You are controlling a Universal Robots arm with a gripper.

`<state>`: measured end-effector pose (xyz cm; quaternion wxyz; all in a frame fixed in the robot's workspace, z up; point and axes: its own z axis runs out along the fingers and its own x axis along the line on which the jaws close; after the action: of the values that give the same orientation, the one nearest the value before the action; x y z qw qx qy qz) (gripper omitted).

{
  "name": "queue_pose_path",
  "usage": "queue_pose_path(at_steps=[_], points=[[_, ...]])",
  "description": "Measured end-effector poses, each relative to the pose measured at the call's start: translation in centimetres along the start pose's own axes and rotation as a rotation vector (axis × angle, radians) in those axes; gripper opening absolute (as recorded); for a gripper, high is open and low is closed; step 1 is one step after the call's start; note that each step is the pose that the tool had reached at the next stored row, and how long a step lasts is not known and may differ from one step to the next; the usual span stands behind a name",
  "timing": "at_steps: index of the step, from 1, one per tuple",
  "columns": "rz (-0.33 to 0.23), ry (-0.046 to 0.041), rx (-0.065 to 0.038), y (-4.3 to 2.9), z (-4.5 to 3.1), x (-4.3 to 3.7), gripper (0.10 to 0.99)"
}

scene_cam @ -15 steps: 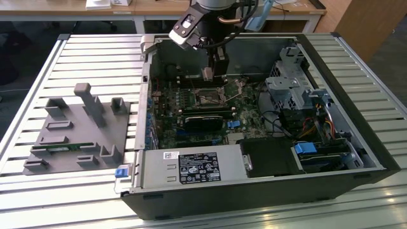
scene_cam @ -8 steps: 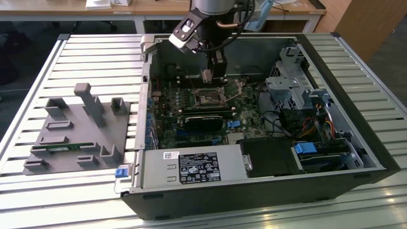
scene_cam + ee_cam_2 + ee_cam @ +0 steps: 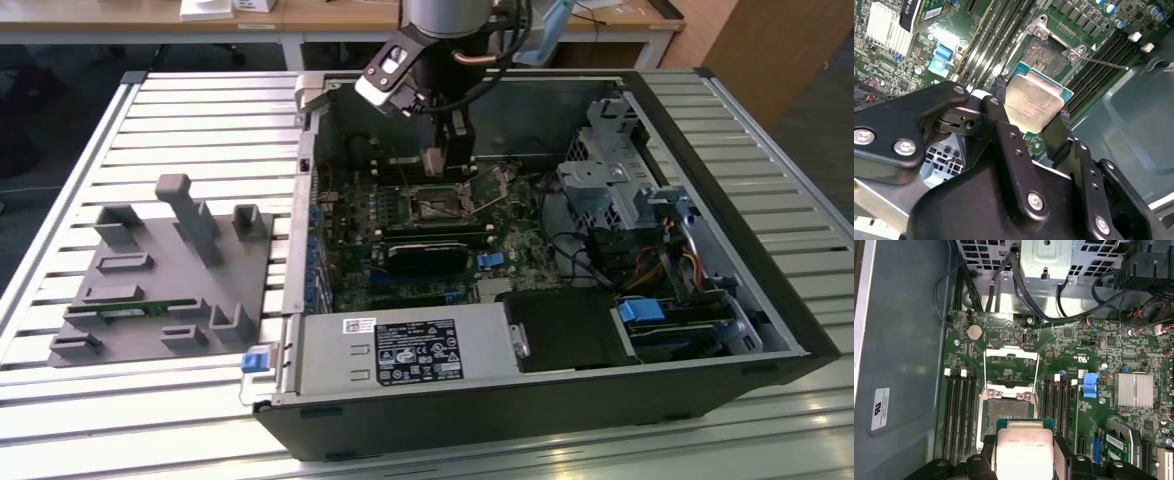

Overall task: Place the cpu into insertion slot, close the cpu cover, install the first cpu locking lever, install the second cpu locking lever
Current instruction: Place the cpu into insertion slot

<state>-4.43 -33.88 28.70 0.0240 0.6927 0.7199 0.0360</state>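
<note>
cpu (image 3: 1033,102) clamped between fingers (image 3: 1004,125), near insertion slot (image 3: 1046,55)

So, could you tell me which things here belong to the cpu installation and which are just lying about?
Job: gripper, shut on the cpu; insertion slot; cpu cover, open.
Just there: grey fixture tray; power supply; coin cell battery; silver heatsink.

Slatted workbench (image 3: 200,110) and opened computer (image 3: 534,410) suggest a workshop

Bright, even light; soft shadows.
</note>
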Motion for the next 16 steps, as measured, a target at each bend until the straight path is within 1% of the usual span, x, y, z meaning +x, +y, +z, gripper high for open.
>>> queue_pose_path(at_steps=[16], points=[[0.0,0.0,0.0,-0.07,0.73,-0.01,0.541]])
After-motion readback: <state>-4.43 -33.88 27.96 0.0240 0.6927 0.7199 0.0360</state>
